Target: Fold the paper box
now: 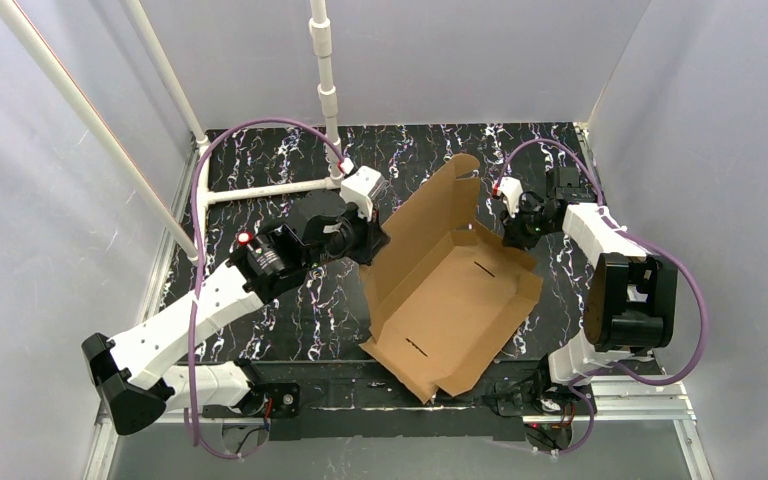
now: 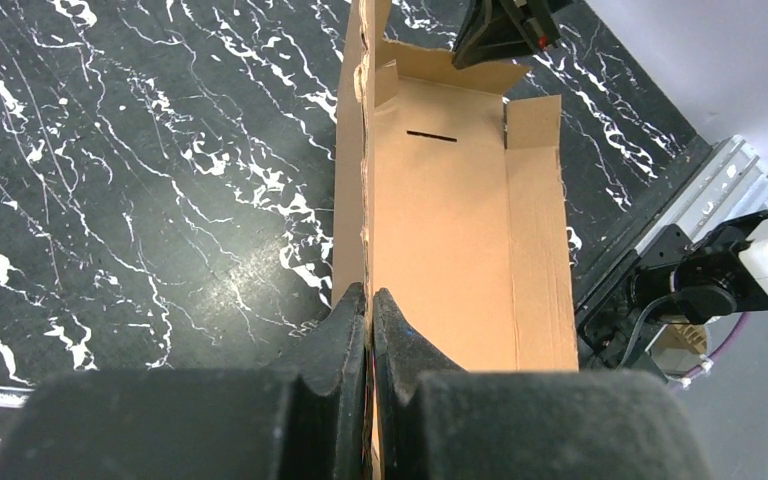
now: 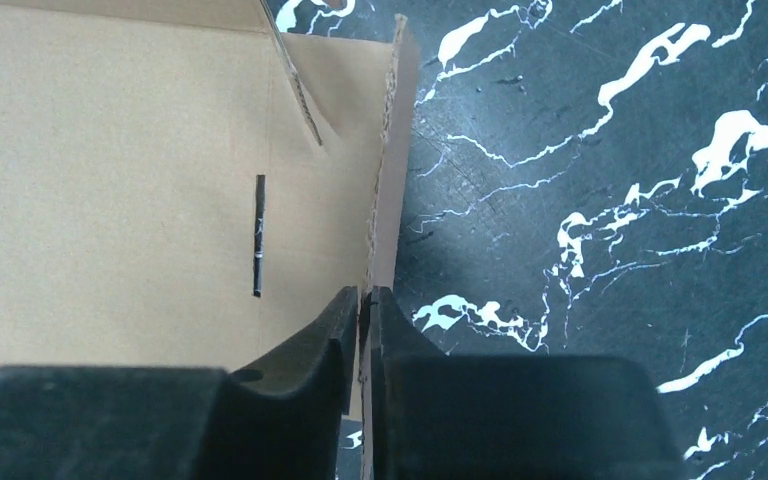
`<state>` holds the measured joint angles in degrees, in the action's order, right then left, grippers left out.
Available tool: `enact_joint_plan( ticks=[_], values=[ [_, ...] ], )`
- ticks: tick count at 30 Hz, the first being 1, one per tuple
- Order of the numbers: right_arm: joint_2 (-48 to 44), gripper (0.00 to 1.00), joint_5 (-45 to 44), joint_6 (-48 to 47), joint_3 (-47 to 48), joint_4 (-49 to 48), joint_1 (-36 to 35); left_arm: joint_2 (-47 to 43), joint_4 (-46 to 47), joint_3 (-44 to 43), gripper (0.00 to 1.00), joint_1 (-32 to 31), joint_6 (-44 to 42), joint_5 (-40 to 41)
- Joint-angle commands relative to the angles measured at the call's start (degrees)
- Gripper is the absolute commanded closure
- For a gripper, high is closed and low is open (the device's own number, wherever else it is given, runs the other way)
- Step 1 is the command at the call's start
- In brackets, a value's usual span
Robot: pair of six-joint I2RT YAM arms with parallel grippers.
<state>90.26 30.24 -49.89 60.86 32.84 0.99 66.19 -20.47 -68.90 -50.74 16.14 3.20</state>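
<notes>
Surface: a black marble-patterned table (image 1: 260,330) with white veins; a silver metal rail (image 1: 640,405) runs along its near right edge.
Room: plain pale grey walls (image 1: 40,250) close in the table on the left, the far side and the right. A frame of white plastic pipes (image 1: 325,80) stands at the far left. Purple cables (image 1: 197,180) loop along both arms.
Task's thing: a brown corrugated cardboard paper box (image 1: 450,300), half folded, lies about mid-table between the two arms, turned at an angle. Its floor is flat on the table, its long side walls are raised, and a large panel stands up along its left long side. Its near corner reaches the table's near edge between the arm bases.
Slits: two short dark slits (image 1: 484,266) are cut in the box floor, one toward each end.
Left gripper (image 2: 370,300): closed nearly all the way, its black fingers (image 2: 340,330) pinching the upright left wall of the box, with the cardboard edge running up between them.
Right gripper (image 3: 363,300): closed to a thin gap, clamped on the top edge of an upright cardboard wall at the box's far right corner, with the box floor to one side of it and bare table to the other.
Arms: the left gripper grips the left side of the box and the right gripper its far right corner, well apart from each other.
</notes>
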Motion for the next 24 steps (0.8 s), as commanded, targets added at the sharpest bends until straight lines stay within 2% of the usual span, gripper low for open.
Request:
enact_joint_plan(
  ticks=[1,4,24],
  values=[
    [-2.0,0.88,2.9,1.3,2.1,1.1,-0.1,-3.9,3.7,1.6,1.00,0.3,0.5,-1.3],
    [-3.4,0.99,3.8,2.4,2.3,0.9,0.0,-5.2,4.3,2.9,1.00,0.3,0.5,-1.7],
    [-3.1,0.99,3.3,2.9,7.0,6.1,1.4,-5.0,9.0,5.7,1.00,0.6,1.0,-3.1]
  ],
)
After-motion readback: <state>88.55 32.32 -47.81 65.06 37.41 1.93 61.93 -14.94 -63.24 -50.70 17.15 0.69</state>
